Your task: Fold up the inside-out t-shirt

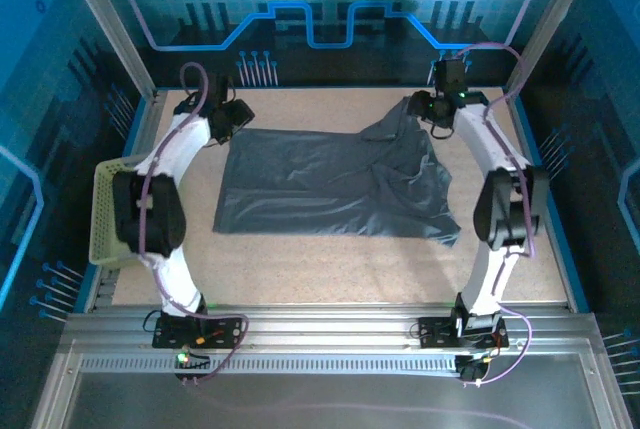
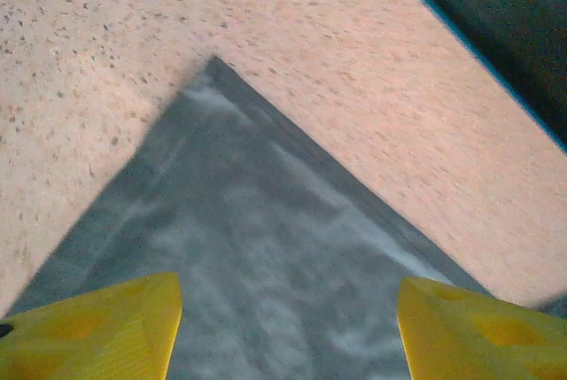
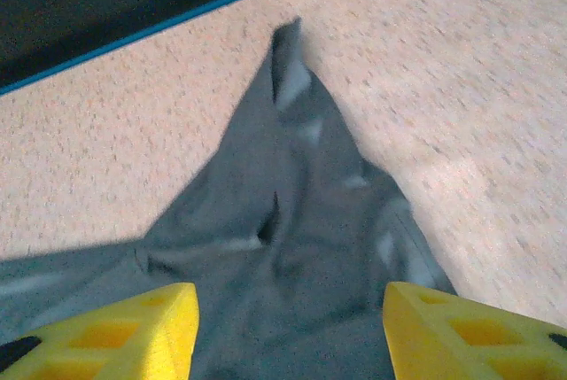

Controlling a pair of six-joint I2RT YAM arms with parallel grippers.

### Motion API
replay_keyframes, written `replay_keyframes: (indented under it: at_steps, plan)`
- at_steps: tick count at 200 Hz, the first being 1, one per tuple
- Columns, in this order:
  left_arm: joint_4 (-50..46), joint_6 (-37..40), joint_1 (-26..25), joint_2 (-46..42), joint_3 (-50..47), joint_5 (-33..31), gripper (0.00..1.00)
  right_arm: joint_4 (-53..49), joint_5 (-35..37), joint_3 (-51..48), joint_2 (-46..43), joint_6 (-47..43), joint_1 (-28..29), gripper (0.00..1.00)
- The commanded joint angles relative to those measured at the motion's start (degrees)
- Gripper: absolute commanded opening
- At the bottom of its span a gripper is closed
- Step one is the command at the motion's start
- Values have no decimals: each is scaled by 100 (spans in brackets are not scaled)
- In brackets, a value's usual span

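The dark slate-grey t-shirt (image 1: 330,181) lies spread on the speckled table, flat on its left side and bunched and wrinkled toward the right. Over its far left corner hovers my left gripper (image 1: 236,121), open. In the left wrist view that flat hemmed corner of the shirt (image 2: 266,247) lies between and beyond the two yellow fingers (image 2: 97,327), which stand wide apart with nothing held. Over the shirt's far right part my right gripper (image 1: 425,114) stands open; its wrist view shows a crumpled, pointed piece of the shirt (image 3: 292,203) between the spread yellow fingers (image 3: 115,336).
A pale yellow-green mesh basket (image 1: 100,211) sits at the table's left edge beside the left arm. Blue-edged enclosure walls (image 1: 330,39) stand close behind both grippers. Bare table (image 1: 330,269) lies between the shirt and the arm bases.
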Motion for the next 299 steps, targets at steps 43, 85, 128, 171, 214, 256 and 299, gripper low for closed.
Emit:
replay_keyframes:
  at_steps: [43,85,128,171,214,256,299]
  plan:
    - [-25,101,225,1969,1570,-18,66,-366,-500,2940,2741,-302,-155,58]
    - [-236,237,303,2742,2357,-47,66,-1313,-550,5792,4659,19,-310,58]
    - [-432,281,373,3067,2697,-195,65,-650,-917,5530,4883,453,-434,57]
    - [-585,354,411,3277,2957,-305,59,-584,-982,5726,5169,571,-392,57]
    - [-785,308,422,3491,3168,-296,51,-594,-1014,5753,5355,808,-375,55]
    - [-834,212,433,3501,3172,-222,38,-350,-1325,5827,5500,964,-333,43]
    - [-860,162,496,3529,3171,-155,25,-110,-1461,5935,5571,937,-267,27]
